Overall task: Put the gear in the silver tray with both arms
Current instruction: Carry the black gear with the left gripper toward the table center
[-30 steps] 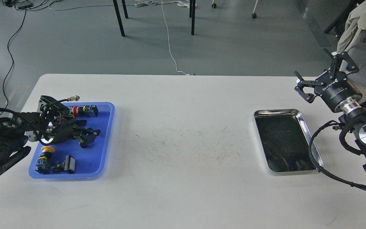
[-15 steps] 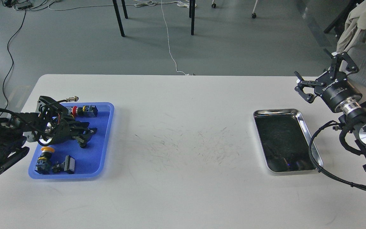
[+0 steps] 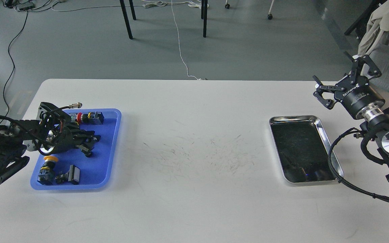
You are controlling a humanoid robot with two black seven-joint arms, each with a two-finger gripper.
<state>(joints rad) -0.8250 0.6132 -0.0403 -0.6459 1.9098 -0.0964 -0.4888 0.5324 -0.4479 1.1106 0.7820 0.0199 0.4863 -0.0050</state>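
The silver tray (image 3: 294,117) lies on the right of the white table, its dark floor bare. My right gripper (image 3: 341,80) is open and empty, raised beyond the tray's far right corner. My left gripper (image 3: 91,144) reaches low over the blue plastic tray (image 3: 111,148) on the left, fingers pointing right. The fingers are dark and close together, so I cannot tell whether they hold anything. I cannot make out a gear among the parts in the blue tray.
The blue tray holds a red-button switch (image 3: 87,117), a yellow-button switch (image 3: 48,164) and a black block (image 3: 73,174). A metal cable connector (image 3: 76,105) on my left gripper hangs over the tray's far edge. Chair legs and cables are on the floor beyond the table.
My left gripper has drawn back a little to the left over the blue tray, and its fingers look closer together. The right arm has not moved.
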